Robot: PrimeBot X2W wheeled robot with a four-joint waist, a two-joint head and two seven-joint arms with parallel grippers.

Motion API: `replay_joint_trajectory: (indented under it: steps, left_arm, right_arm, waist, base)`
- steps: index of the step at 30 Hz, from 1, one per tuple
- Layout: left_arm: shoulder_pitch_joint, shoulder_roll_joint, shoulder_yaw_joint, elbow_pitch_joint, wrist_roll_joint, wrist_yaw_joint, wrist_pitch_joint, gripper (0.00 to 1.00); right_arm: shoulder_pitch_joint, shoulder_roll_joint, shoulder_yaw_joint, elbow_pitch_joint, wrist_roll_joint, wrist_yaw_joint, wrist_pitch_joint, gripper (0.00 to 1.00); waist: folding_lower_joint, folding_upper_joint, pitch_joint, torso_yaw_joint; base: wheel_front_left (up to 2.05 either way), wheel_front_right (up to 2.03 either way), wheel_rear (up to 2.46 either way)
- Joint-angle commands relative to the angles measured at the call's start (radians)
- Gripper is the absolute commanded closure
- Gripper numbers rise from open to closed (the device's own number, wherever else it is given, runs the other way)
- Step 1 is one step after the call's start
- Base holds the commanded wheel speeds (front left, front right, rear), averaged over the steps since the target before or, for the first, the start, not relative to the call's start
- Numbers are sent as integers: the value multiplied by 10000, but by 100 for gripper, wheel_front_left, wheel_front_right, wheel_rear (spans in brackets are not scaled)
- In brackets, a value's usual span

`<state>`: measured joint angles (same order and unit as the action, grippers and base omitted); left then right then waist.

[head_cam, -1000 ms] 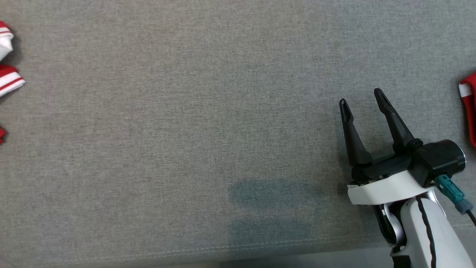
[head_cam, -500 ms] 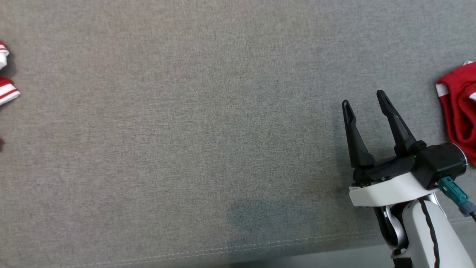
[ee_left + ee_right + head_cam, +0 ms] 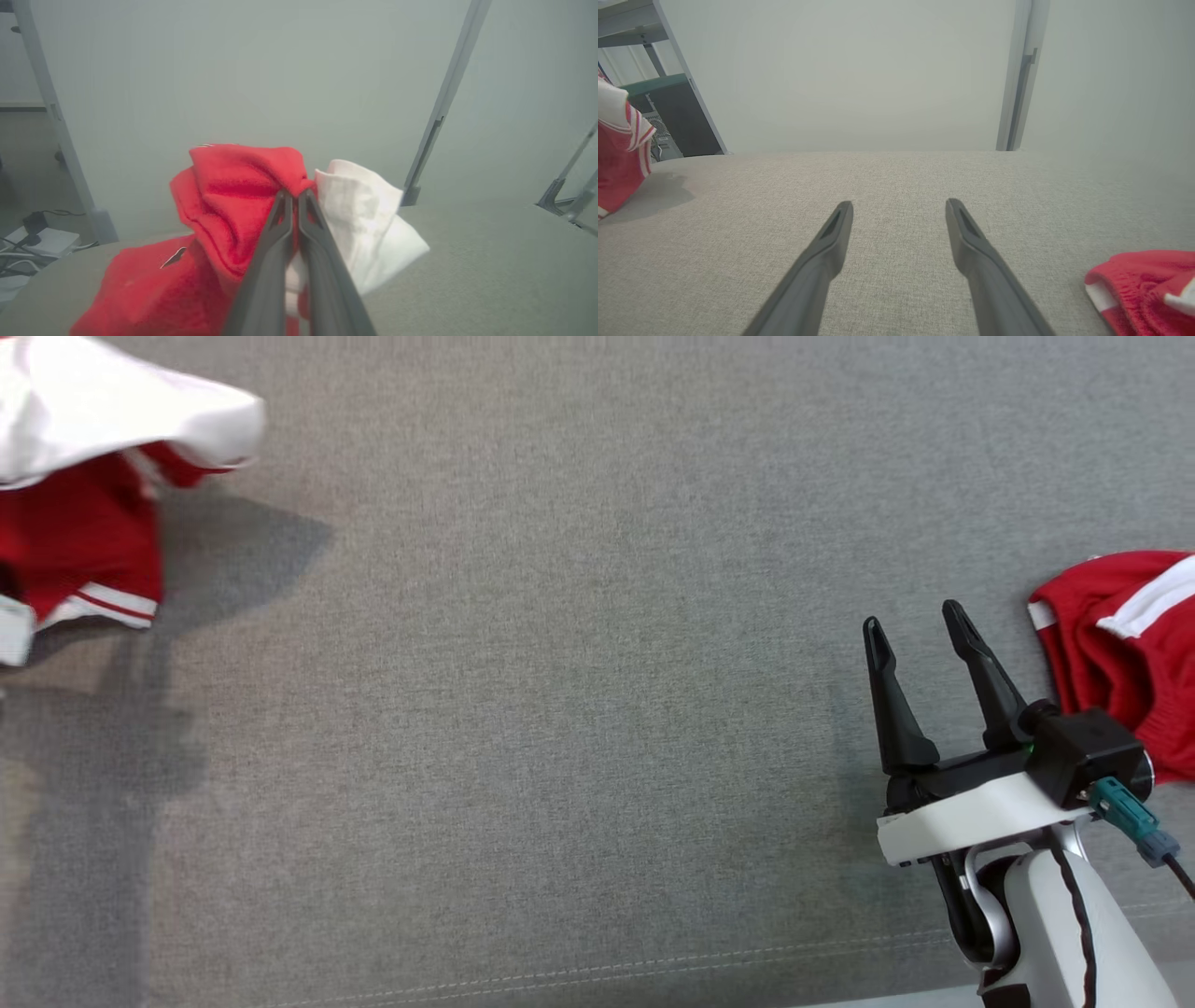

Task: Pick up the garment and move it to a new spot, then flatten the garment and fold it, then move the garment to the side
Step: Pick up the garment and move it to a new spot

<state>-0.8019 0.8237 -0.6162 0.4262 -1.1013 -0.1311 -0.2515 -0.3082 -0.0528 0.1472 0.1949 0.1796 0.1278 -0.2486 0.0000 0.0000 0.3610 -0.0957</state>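
The left fingers (image 3: 286,210) are pinched shut on a fold of the red-and-white garment (image 3: 224,196), which bunches around their tips, held up over the grey worktop (image 3: 490,261). The right fingers (image 3: 833,238) stand wide apart, holding nothing, low over the worktop. Just to their right lies a second red garment (image 3: 1143,284). Well off to their left hangs the held one.

Lab-like test room: cloth-covered table (image 3: 560,709), metal frame posts (image 3: 441,107), plain bare wall (image 3: 261,70).
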Motion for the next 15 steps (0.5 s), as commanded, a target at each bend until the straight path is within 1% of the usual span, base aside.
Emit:
replay_joint_trajectory:
  steps: [1,6,8,13,14,15]
  left_arm:
    - [87,215,554,-686,421,4,-101,100]
    - [817,-857,682,-2019,1089,4,-102,100]
    - [1121,-1316,581,-2414,1322,4,-102,100]
    - [1727,-2196,9,-2729,2000,4,-102,100]
    - [1727,-2196,9,-2729,2000,4,-102,100]
    - [1804,-2327,-50,-2704,2133,4,-102,100]
  right_arm:
    - [-21,26,211,-79,120,29,-132,0]
    - [51,26,250,97,275,29,-132,0]
    - [74,26,279,140,327,29,-132,0]
    - [166,26,380,153,461,29,-132,0]
    - [166,26,380,153,461,29,-132,0]
    - [192,26,401,151,483,29,-132,0]
  waist:
    - [0,0,-342,-147]
    - [0,0,-644,-503]
    - [0,0,-709,-672]
    - [0,0,-856,-1142]
    - [0,0,-856,-1142]
    - [0,0,-874,-1229]
  base:
    - [0,0,0]
    - [0,0,0]
    - [0,0,0]
    - [0,0,0]
    - [0,0,0]
    - [0,0,0]
